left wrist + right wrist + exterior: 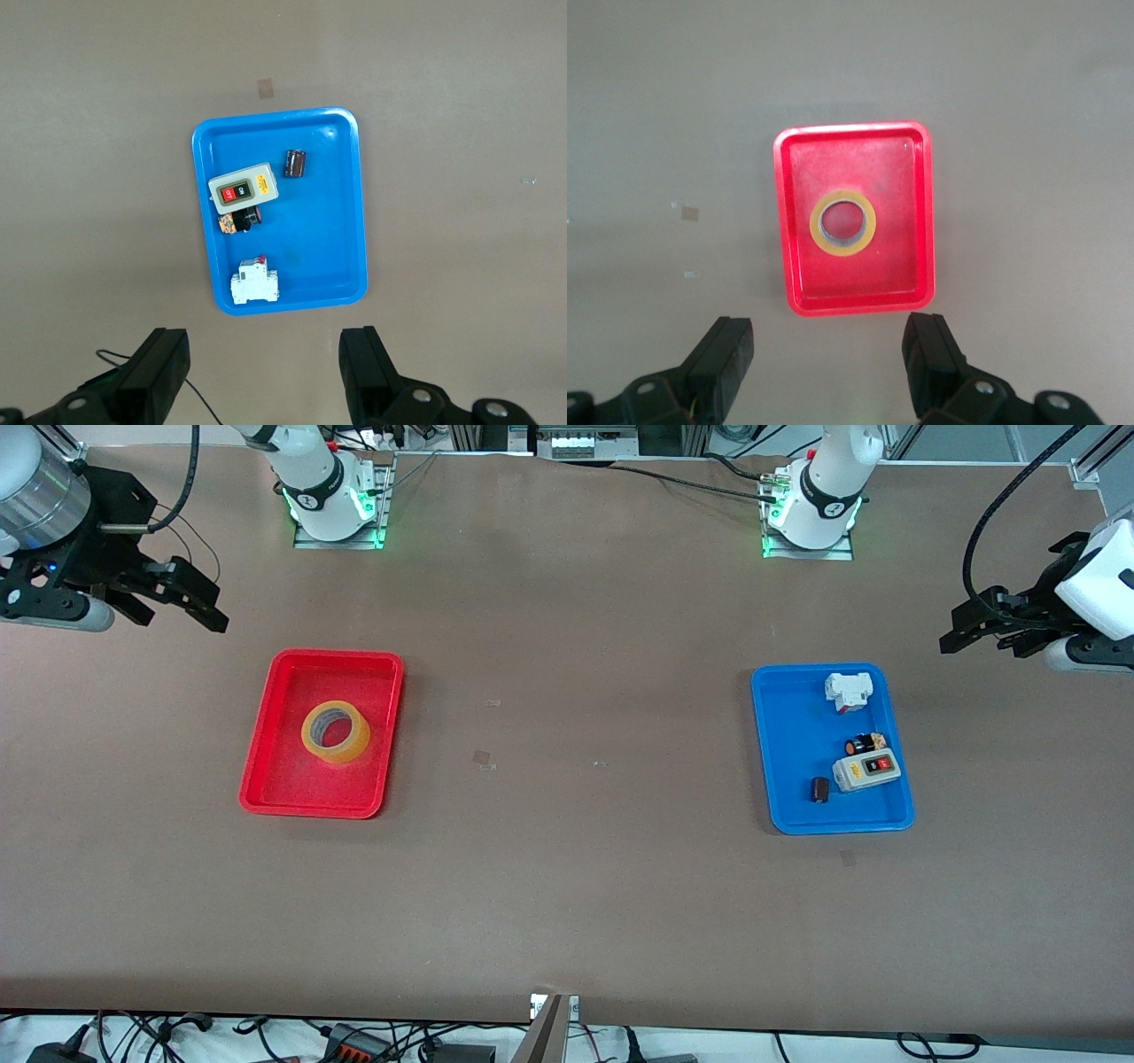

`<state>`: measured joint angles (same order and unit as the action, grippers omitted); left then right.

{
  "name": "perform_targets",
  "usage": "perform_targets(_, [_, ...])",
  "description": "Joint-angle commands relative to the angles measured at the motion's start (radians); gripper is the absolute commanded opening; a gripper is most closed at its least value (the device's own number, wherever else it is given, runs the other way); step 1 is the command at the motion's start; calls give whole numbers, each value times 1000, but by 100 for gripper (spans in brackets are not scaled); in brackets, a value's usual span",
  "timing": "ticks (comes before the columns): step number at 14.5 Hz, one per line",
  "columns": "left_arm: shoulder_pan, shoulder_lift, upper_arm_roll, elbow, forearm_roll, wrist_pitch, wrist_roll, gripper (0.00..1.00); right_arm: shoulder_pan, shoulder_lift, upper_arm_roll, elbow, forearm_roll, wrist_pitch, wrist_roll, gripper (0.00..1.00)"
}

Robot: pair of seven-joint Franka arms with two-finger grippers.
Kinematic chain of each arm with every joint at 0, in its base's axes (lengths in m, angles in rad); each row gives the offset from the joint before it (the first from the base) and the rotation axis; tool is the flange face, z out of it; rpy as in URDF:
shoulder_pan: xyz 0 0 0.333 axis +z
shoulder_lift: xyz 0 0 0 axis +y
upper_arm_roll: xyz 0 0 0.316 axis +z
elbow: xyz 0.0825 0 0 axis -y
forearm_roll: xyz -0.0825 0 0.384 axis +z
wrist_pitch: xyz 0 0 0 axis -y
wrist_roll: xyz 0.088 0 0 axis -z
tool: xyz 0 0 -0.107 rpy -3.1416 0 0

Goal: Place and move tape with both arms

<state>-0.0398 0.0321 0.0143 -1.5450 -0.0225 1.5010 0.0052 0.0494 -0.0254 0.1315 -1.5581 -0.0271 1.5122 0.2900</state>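
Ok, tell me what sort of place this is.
Probably a robotics lab bench: two arms bolted to a brown table, a red tray holding tape, and a blue tray of small electrical parts.

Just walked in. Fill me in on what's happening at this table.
Nothing is being held right now. The tape lies flat in the red tray toward the right arm's end of the table. The right gripper hangs open above the table beside that tray. The left gripper is also open, up by the blue tray, which holds a switch box and a few small parts.
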Motion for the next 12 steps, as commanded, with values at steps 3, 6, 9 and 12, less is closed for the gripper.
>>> perform_targets(3, [1, 15, 4, 36, -4, -16, 6, 100, -11, 5, -1, -1, -2, -3, -11, 99])
perform_targets(6, [1, 15, 4, 36, -4, -16, 7, 100, -11, 5, -1, -4, 4, -9, -21, 99])
perform_targets(9, [1, 25, 6, 36, -4, -18, 4, 100, -13, 5, -3, -4, 7, -9, -95, 99])
perform_targets(12, [3, 25, 7, 36, -2, -18, 6, 100, -16, 7, -6, -2, 7, -1, -95, 99])
